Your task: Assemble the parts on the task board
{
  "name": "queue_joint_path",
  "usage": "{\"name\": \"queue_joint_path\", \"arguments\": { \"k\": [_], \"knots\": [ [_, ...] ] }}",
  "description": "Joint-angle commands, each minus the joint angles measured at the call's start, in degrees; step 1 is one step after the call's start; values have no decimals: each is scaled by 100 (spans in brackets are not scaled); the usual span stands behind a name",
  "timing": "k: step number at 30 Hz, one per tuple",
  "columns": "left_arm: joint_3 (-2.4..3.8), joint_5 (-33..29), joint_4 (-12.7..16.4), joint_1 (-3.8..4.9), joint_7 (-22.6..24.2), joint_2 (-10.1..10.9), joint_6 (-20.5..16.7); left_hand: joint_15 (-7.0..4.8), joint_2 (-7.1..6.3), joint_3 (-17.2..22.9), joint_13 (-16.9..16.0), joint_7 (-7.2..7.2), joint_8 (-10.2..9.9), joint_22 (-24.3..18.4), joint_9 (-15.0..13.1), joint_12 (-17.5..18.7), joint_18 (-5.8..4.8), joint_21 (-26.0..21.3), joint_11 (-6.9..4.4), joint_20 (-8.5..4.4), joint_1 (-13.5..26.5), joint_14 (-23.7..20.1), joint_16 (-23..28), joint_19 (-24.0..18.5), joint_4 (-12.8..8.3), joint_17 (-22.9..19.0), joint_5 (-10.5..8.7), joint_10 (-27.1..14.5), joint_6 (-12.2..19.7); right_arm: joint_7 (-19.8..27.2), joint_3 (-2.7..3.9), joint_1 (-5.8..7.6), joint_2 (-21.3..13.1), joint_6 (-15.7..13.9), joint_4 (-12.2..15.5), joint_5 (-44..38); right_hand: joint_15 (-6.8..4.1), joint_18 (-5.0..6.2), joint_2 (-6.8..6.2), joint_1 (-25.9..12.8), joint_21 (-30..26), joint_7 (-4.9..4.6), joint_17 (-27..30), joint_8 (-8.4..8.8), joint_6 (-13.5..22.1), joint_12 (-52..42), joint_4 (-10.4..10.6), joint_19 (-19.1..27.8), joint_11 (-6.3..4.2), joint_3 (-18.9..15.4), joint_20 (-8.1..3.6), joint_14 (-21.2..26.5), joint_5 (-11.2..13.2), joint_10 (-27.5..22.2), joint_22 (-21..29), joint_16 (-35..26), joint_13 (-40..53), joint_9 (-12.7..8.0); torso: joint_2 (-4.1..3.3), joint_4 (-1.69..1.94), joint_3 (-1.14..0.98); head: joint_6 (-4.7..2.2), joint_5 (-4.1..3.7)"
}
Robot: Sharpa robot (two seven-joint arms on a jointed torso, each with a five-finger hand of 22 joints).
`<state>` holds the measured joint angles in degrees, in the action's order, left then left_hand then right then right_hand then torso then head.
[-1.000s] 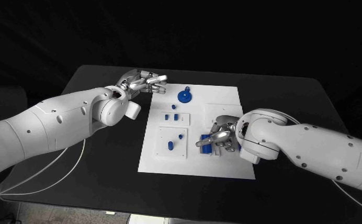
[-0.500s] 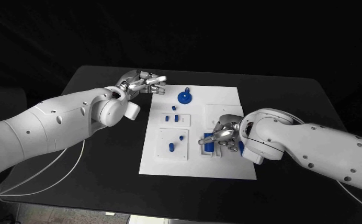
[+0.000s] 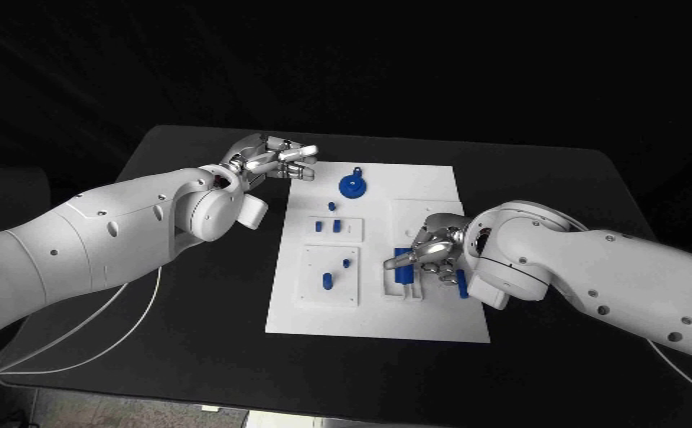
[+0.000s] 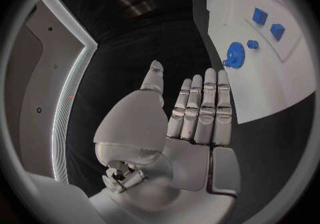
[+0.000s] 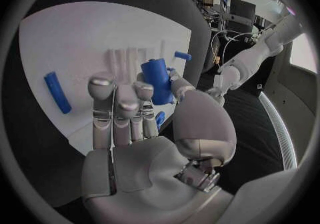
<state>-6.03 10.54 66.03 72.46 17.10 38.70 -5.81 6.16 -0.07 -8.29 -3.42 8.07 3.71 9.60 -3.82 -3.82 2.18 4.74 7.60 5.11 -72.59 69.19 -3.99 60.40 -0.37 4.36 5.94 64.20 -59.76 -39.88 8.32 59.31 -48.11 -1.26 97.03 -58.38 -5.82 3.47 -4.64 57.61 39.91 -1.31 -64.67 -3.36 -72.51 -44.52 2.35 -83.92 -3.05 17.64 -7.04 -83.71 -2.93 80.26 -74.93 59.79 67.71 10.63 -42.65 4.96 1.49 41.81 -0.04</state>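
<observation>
The white rectangular task board point(image 3: 378, 248) lies flat in the middle of the black counter point(image 3: 188, 248), and from the head view it carries several small blue parts: a round blue disc with a little handle point(image 3: 353, 185) near its far edge, two small blue blocks point(image 3: 329, 223) on a raised white panel below that, and a blue peg point(image 3: 327, 279) on a second panel nearer the robot. The silver left hand point(image 3: 274, 160) hovers just off the board's far left corner, holding nothing, its fingers loosely apart. The silver right hand point(image 3: 430, 256) sits over the board's right side, closed around a short blue cylinder point(image 3: 400, 260), with a slim blue rod point(image 3: 462, 282) lying on the board just beside it. In the left wrist view the left hand point(image 4: 190, 117) is flat and empty, fingers straight side by side, above the dark counter beside the board's edge point(image 4: 266, 96), the blue disc point(image 4: 234, 54) close ahead of it. In the right wrist view the right hand point(image 5: 143, 122) pinches the blue cylinder point(image 5: 157, 79) between thumb and fingertips above a slotted white fixture point(image 5: 127, 61), while the slim blue rod point(image 5: 57, 92) lies apart on the board.
</observation>
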Motion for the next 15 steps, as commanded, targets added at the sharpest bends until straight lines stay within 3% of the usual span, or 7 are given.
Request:
{"name": "queue_joint_path", "arguments": {
  "k": [1,15],
  "knots": [
    [3,21,3,4,17,-18,94,13,49,-12,-5,1,-6,-6,3,7,20,25,-9,19,-9,-28,13,8,10,8,-34,-43,18,-117,11,28,-51,365,5,132,22,-84,92,-34,-9,-8,24,-27,-7,15,-63,-274,-1,-7,14,-22,-100,12,-444,13,-29,-1,2,-4,7,11,1],
    [-1,24,-30,5,3,-35,99,13,49,-12,-5,1,-6,-6,3,7,20,25,-9,19,-9,-28,13,8,10,8,-34,-43,18,-187,11,81,-166,1012,-19,246,30,-87,293,-156,-22,-13,28,-29,6,56,-286,-264,4,-157,22,-21,-69,-8,-443,0,-114,-73,2,-7,9,19,24]
  ]
}}
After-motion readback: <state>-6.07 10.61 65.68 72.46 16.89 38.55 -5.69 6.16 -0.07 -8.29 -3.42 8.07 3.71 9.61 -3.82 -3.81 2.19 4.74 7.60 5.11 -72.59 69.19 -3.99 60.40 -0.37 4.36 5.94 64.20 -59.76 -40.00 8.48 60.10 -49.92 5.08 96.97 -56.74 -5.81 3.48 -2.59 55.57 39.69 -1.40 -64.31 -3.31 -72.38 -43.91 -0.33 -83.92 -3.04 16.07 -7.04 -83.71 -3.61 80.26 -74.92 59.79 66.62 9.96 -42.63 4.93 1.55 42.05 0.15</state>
